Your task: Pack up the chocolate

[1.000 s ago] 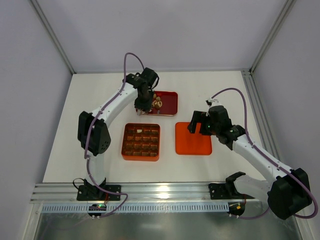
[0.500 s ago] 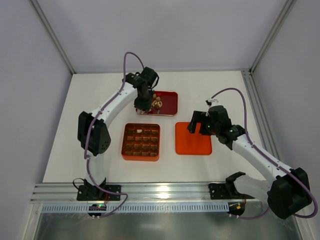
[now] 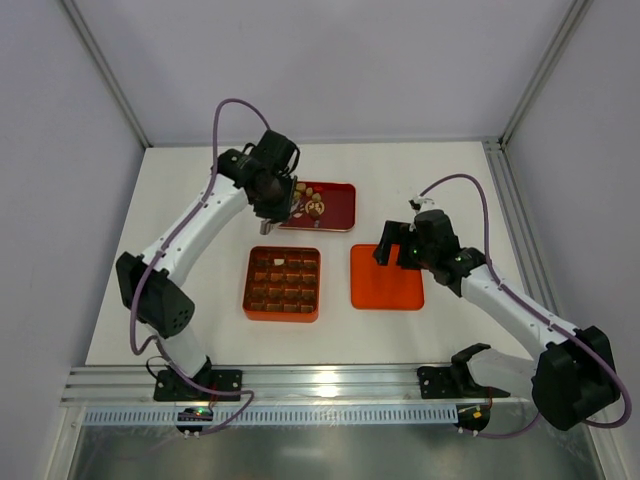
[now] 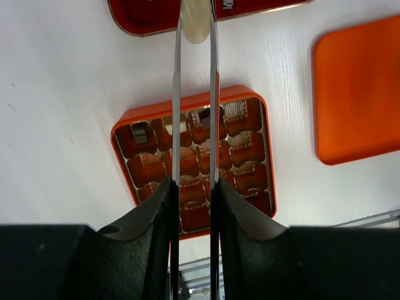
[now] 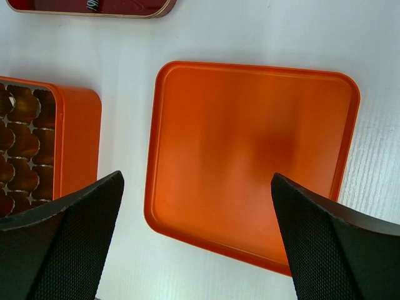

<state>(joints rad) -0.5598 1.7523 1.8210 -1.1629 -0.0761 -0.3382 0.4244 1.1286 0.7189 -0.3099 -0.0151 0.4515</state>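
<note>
Held chocolate: you have one cream-white chocolate [image 4: 196, 26], a smooth round piece, pinched at the very tips of the left gripper [image 4: 195, 15].
Left gripper: its two thin blades are closed onto that piece, close together and parallel.
Where it hangs: your left wrist view shows it lifted, against the near edge of the red tray [image 3: 340, 205], with the orange grid box [image 3: 282, 315] further toward the arm bases. From above, the gripper sits just off the tray's left end.
Red tray contents: a small cluster of loose chocolates [image 3: 315, 207], brown and pale, lies left of the tray's middle. The single pieces are small but can be told apart.
Grid box contents: most cells show ribbed brown liners. A few cells in the row nearest the tray seem to hold dark pieces, but you cannot tell for certain.
Orange lid [image 3: 387, 277]: it lies flat on the white table [image 3: 200, 300], just right of the box and apart from it.
Right gripper [image 5: 195, 176]: its jaws stand wide apart above the lid, holding nothing.
</note>
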